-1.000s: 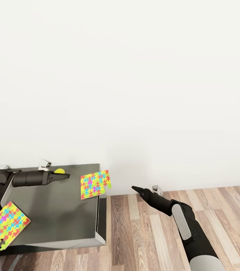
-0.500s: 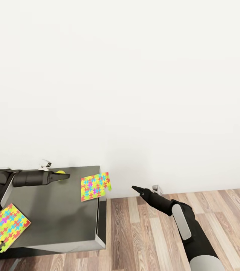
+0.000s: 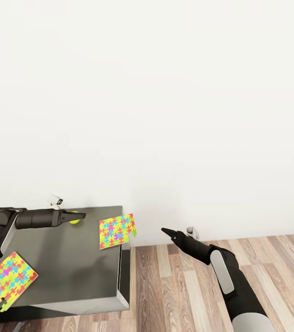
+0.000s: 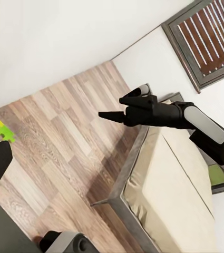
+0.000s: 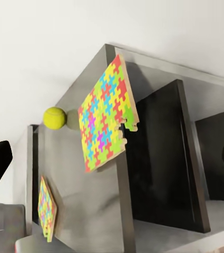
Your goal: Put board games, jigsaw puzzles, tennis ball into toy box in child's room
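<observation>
**Tennis ball position relative to left gripper**

The tennis ball [image 3: 75,217] rests on the dark table [image 3: 68,263], just behind the left gripper [image 3: 80,215] tip. Jaw opening: open; nothing visibly held. One jigsaw puzzle [image 3: 117,230] lies beyond the tip at the table corner. The right gripper [image 3: 165,231] hovers off the table, open, empty.

Left gripper [image 3: 81,215] fingers apart; right gripper [image 3: 164,230] fingers apart, extended.

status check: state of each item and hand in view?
Tennis ball: loose on the table, by the left hand.
Far puzzle: flat, overhanging the table's corner.
Near puzzle: flat, at the near edge.
Left hand: empty; open.
Right hand: open, empty, over the floor.
</observation>
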{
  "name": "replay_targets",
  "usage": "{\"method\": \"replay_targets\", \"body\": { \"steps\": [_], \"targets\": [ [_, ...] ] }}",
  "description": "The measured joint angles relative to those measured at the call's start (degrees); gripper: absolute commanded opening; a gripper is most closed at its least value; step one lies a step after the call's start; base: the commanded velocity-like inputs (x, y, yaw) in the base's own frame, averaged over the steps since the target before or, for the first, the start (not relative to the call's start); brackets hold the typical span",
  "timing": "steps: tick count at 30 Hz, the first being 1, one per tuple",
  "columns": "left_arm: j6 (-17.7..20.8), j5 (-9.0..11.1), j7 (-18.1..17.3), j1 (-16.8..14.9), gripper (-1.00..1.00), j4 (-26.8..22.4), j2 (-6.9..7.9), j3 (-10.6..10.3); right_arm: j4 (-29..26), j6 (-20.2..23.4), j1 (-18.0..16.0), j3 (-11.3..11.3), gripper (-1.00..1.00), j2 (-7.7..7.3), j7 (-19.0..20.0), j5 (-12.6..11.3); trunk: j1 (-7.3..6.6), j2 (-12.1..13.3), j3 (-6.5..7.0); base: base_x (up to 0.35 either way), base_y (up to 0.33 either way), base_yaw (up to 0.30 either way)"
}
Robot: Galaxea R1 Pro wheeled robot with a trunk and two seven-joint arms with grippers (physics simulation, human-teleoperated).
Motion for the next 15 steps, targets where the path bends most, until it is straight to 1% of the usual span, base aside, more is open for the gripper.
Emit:
{"method": "replay_targets", "body": {
  "steps": [15],
  "targets": [
    [0.0, 0.0, 0.0, 0.0, 1.0, 0.14, 0.0, 0.02, 0.07, 0.0, 0.0, 0.03, 1.0, 0.06, 0.0, 0.0, 0.0, 0.0, 1.43, 0.0, 0.0, 0.0]
  ]
}}
